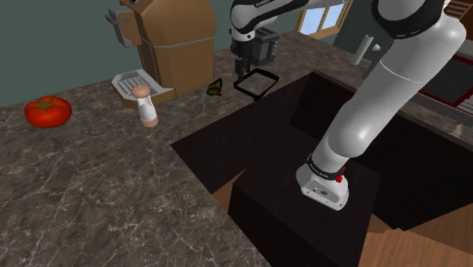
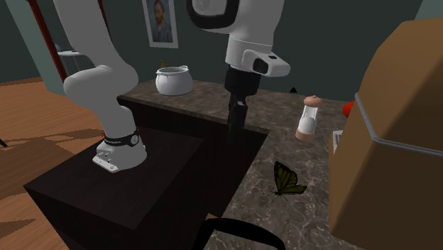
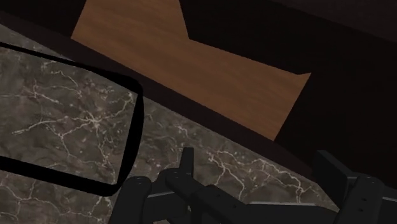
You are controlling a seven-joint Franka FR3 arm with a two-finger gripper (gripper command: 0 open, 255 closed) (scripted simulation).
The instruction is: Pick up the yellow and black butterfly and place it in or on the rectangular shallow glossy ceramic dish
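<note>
We see the gripper (image 1: 250, 67) hanging above the marble desk (image 1: 114, 197), just beside the rectangular dish (image 1: 267, 86). In the wrist view its two black fingers (image 3: 186, 164) stand apart with only desk surface between them, so they are released and grasp nothing. The dish has a thin black rim (image 3: 132, 127) with rounded corners, and the marble pattern shows inside it. It lies close to the desk edge, past which we see brown floor (image 3: 191, 70).

The butterfly (image 1: 215, 88) sits on the desk just beside the dish, toward the shoulder view's left, between the dish and the big brown box (image 1: 170, 42). It does not touch the dish. In the second exterior view we see the butterfly (image 2: 285, 179) with its dark, yellow-green wings raised, a piece of the black rim (image 2: 238, 224) below it, and the fingers pointing straight down well behind it.

Further toward the shoulder view's left stand a small shaker (image 1: 146, 106) and, well apart, a red tomato (image 1: 48, 111). A white pot (image 2: 174, 79) rests on the desk beyond the arm's dark stand (image 2: 128, 185).
</note>
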